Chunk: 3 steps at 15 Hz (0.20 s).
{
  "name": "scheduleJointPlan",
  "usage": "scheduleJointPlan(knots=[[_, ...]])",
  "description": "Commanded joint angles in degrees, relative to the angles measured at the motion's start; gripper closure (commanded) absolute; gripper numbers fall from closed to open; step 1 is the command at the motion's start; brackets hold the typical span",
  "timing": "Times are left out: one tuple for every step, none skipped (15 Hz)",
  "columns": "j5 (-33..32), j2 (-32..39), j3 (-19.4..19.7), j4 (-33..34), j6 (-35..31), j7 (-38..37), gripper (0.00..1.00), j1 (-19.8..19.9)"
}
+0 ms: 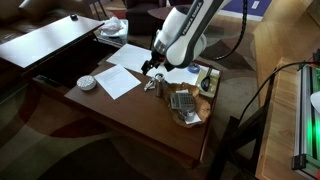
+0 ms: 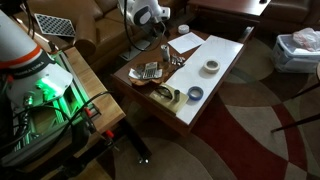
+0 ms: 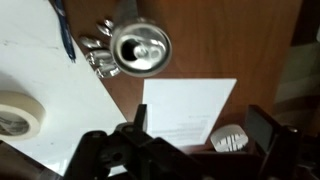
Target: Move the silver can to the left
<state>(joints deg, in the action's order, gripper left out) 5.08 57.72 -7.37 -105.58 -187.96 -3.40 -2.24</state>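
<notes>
The silver can (image 3: 140, 47) stands upright on the brown wooden table (image 3: 230, 40). In the wrist view it is at the top, seen from above, with its open top showing. Silver clips (image 3: 100, 55) lie right beside it. My gripper (image 3: 200, 135) is open and empty. Its two dark fingers are at the bottom of the wrist view, apart from the can and over a white sheet (image 3: 185, 105). In both exterior views the gripper (image 1: 150, 68) (image 2: 160, 38) hovers well above the table near the can (image 1: 155, 85).
A tape roll (image 3: 15, 115) and a blue pen (image 3: 62, 30) lie on a large white sheet (image 3: 50, 75). A small white ridged object (image 3: 228, 138) sits on the table below the fingers. A calculator (image 1: 183, 102) and tape rolls (image 2: 211, 67) (image 2: 195, 93) are on the table.
</notes>
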Motion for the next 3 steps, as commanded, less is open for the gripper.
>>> scheduleJointPlan(knots=[[-0.21, -9.45, -8.95, -7.26, -5.07, -1.32, 0.00, 10.09], [-0.42, -4.42, -4.51, -1.65, -2.53, -1.01, 0.00, 4.72], [-0.59, -6.64, -6.41, -2.86, -3.26, -1.16, 0.00, 7.05]])
